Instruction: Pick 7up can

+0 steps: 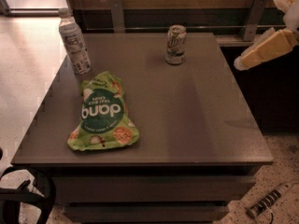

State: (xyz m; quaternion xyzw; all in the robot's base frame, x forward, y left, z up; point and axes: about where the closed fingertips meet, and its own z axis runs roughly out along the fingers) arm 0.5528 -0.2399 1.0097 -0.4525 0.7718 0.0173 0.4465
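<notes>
The 7up can (175,44), whitish-silver with green print, stands upright at the back middle of the dark grey table (196,120). My gripper (262,31) hangs in the air at the right edge of the view, beyond the table's right side and well to the right of the can. Its two pale yellow fingers are apart: the lower finger (262,51) points left toward the can, the upper one (287,2) is partly cut off by the frame. It holds nothing.
A clear plastic bottle (74,42) with a white cap stands at the back left. A green snack bag (102,113) lies flat at the front left. A rail (140,29) runs behind the table. A power strip (270,200) lies on the floor at right.
</notes>
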